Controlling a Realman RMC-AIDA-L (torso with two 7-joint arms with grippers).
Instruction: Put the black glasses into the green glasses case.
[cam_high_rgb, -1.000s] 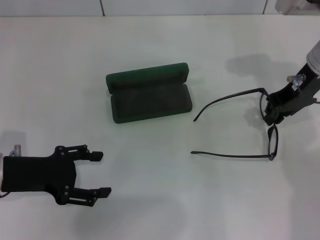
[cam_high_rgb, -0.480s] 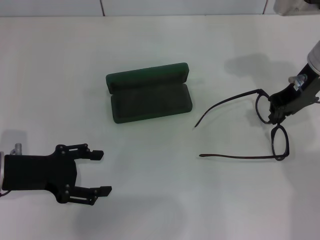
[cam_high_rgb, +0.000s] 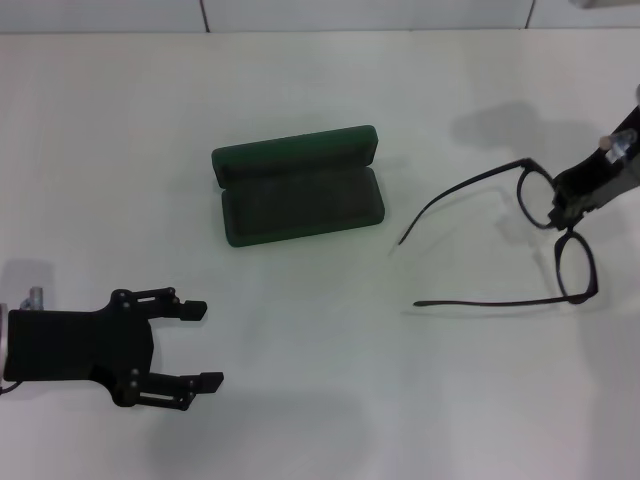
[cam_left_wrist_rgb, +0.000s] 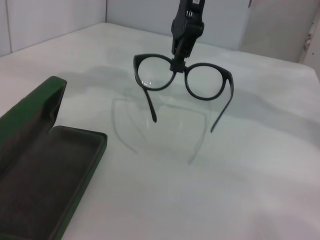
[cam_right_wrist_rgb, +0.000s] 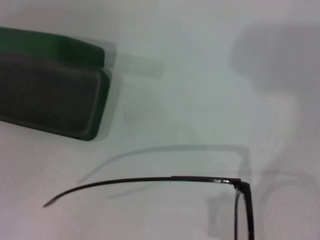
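Observation:
The black glasses (cam_high_rgb: 576, 265) hang in the air at the right, temple arms unfolded and pointing toward the case. My right gripper (cam_high_rgb: 558, 214) is shut on their bridge and holds them above the table; their shadow lies below them in the left wrist view (cam_left_wrist_rgb: 182, 75). One temple arm shows in the right wrist view (cam_right_wrist_rgb: 170, 179). The green glasses case (cam_high_rgb: 300, 185) lies open in the middle of the table, lid toward the far side, its dark lining bare (cam_left_wrist_rgb: 45, 170) (cam_right_wrist_rgb: 50, 100). My left gripper (cam_high_rgb: 203, 345) is open and empty near the front left.
The white table (cam_high_rgb: 320, 90) spreads around everything. Open surface lies between the case and the glasses. A tiled wall edge runs along the far side.
My right gripper has lifted the glasses off the table and carried them a little to the right. The left arm and the case have not moved.

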